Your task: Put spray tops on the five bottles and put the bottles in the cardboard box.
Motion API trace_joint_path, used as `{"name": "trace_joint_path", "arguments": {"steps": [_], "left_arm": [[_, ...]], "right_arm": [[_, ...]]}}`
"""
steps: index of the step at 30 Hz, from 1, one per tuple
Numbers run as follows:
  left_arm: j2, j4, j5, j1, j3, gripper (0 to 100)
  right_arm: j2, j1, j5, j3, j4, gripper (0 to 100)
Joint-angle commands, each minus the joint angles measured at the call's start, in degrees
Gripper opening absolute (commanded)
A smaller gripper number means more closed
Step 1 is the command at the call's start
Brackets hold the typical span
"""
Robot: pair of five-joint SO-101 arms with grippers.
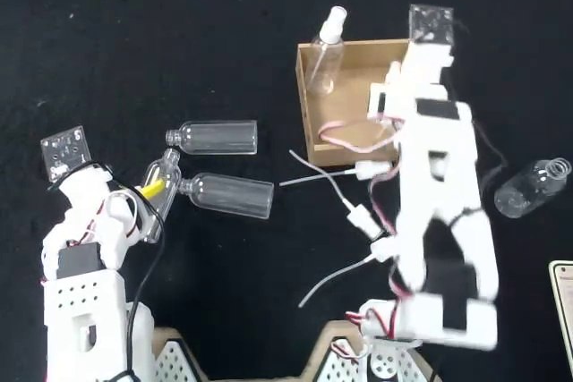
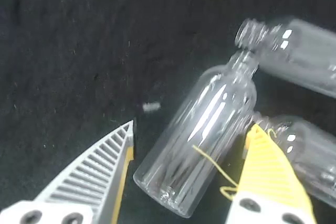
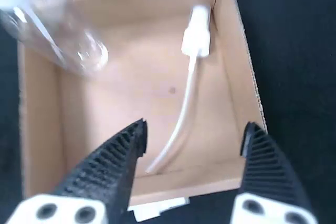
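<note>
Lower left of the high view: left end effector sits astride a clear, bare-necked bottle; its fingers are parted, with a thin strip of dark counter showing between the grey finger and the bottle wall, so I judge the bottle not yet gripped
Neighbouring bottles: upper bottle and lower bottle lie on their sides just right of it, both without tops; the straddled bottle's neck touches the upper bottle's neck
Cardboard box: upper centre of the frame; one capped bottle leans in its upper left corner
Right end effector: partly open, empty, above the box interior; a spray top with its tube lies loose on the box floor beneath it
Loose spray tops: on the counter at centre frame, beside the right arm
Far bottle: right edge, on its side, uncapped
Step in hand, as judged: taking up a second bottle for capping; one of five appears done
Next move calls for: closing on the bottle body, raising it clear of its neighbours with the neck exposed; the right arm must collect a spray top and feed its tube into that neck
</note>
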Motion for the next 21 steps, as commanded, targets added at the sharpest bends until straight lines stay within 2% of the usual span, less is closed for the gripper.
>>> {"name": "trace_joint_path", "arguments": {"steps": [1, 9, 18, 21], "left_arm": [[-0.6, -1.1, 0.4, 0.1, -0.9, 33], [-0.6, -1.1, 0.4, 0.1, -0.7, 33], [-0.6, -1.1, 0.3, -0.1, -1.0, 33], [-0.6, -1.1, 0.3, 0.0, -1.0, 33]], "right_arm": [[6.6, 1.1, 0.5, -12.5, 2.6, 27.6], [22.4, 1.0, 0.5, -26.9, 3.4, 27.3], [33.3, 1.1, 0.5, -43.0, 3.4, 27.2], [37.3, 1.3, -1.8, -46.5, 3.9, 27.2]]}}
